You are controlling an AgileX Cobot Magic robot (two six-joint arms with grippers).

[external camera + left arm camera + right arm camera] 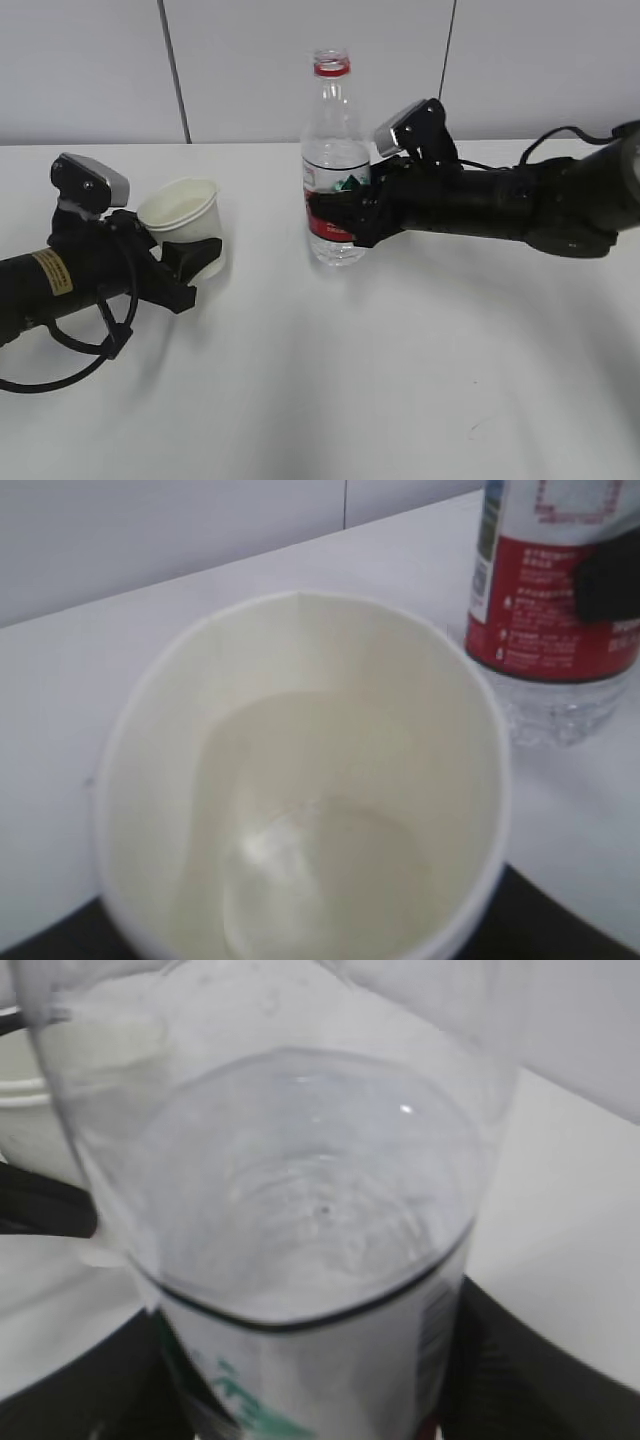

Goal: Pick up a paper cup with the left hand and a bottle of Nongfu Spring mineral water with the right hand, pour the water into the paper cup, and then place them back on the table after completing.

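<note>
While both arms reach in over the white table (400,380), the left hand (190,262) has its black fingers set around the lower wall of the paper cup (183,222), jaws partly spread to the cup's width. The cup is held above the table at the left, its mouth tipped slightly toward the camera. From the left wrist, the cup's pale inside shows clear water (320,860) filling a good part of it.

Just right of centre, the right hand (345,215) grips the bottle (335,165) at its red and white label, jaws held apart by the bottle's girth. The bottle stands upright with its base on or just above the table; which cannot be told. Its cap is off, with only the red ring at the open neck. The right wrist view looks down through the clear plastic onto the water surface, which sits a little above the label.

Cup and bottle are near each other, not touching, before a grey panelled wall (90,70).
</note>
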